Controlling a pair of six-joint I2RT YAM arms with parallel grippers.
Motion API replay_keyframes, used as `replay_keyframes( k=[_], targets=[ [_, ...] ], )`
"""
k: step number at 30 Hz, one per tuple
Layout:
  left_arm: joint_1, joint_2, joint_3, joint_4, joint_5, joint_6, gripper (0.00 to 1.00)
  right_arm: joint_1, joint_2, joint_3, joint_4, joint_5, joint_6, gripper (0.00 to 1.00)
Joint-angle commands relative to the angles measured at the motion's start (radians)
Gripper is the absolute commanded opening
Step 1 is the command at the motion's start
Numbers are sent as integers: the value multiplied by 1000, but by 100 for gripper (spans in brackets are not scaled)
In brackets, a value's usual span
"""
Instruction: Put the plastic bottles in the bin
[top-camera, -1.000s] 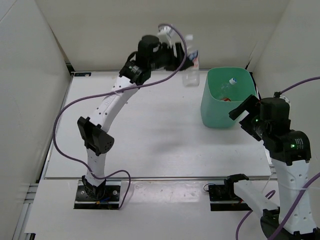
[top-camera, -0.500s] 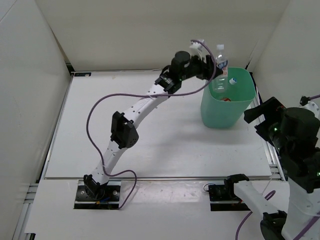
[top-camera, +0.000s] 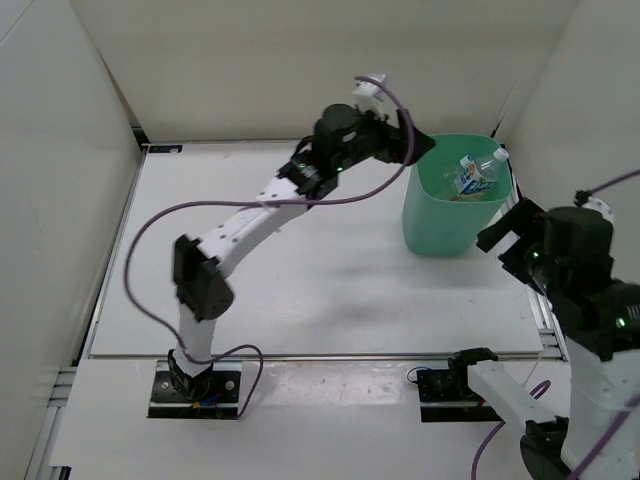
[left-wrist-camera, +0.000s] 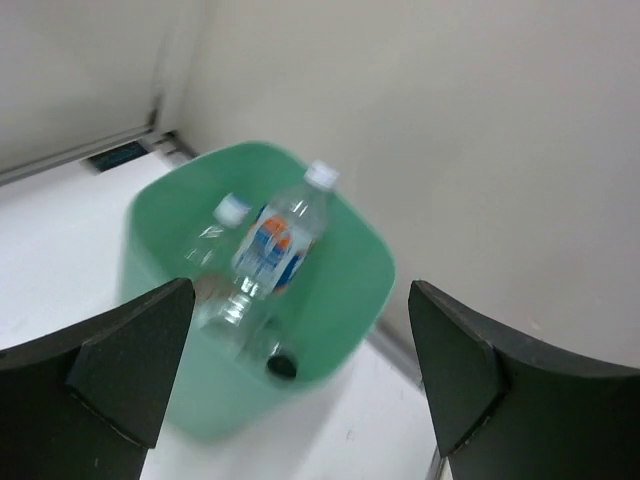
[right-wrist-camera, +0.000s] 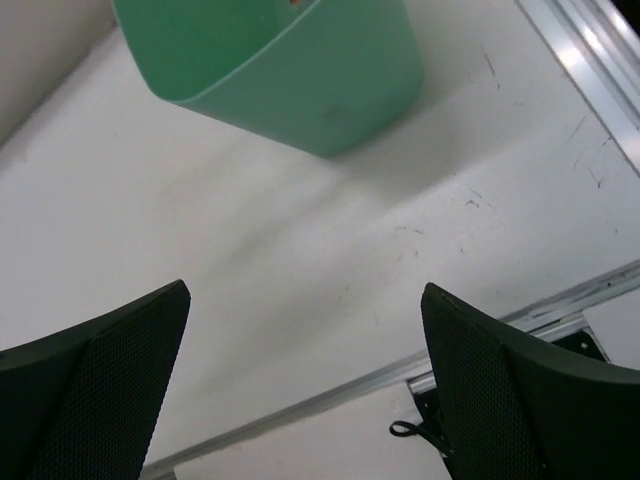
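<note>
The mint-green bin (top-camera: 440, 232) stands at the table's far right. A blue-white labelled bottle (top-camera: 472, 174) lies tilted in its mouth, white cap toward the far right rim. My left gripper (top-camera: 416, 150) hangs open just left of the bin's rim, holding nothing. In the left wrist view the open left gripper (left-wrist-camera: 300, 330) frames the bin (left-wrist-camera: 345, 320), the blue-white bottle (left-wrist-camera: 275, 245), a plain clear bottle (left-wrist-camera: 213, 240) beside it and a dark cap (left-wrist-camera: 281, 366) lower down. My right gripper (top-camera: 507, 230) stands open and apart, near the bin's right side.
White walls close in behind and right of the bin. An aluminium rail (right-wrist-camera: 590, 60) runs along the table's right edge. The right wrist view shows the open right gripper (right-wrist-camera: 305, 340) over bare white table, with the bin's outer wall (right-wrist-camera: 300, 90) beyond it.
My left gripper carried the blue-white bottle rightward over the bin and opened; the bottle now lies in the bin. The right arm shifted slightly.
</note>
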Motion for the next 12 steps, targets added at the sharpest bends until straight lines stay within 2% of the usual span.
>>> replay_keyframes(
  k=[1,4,5,7,8,9,10,12],
  targets=[
    [29,-370,-279,18,-122,53,100,-5,110,-49,7,-78,-55,100],
    [38,-550,-505,-66,-230,114,100,-5,209,-69,7,-124,-23,100],
    [48,-663,-642,-96,-300,130,100,-5,235,-80,16,-125,-11,100],
    [48,-773,-778,-152,-384,139,100,-5,244,-124,35,-137,2,100],
    [48,-877,-841,-213,-481,139,100,-5,244,-138,62,-137,2,100],
    [73,-976,-1012,-279,-567,87,100,-5,244,-149,79,-146,2,100],
    [73,-1021,-1013,-316,-613,87,100,-5,244,-149,90,-146,2,100],
    [85,-1110,-1154,-381,-707,56,100,-5,244,-149,90,-134,2,100]
  ],
)
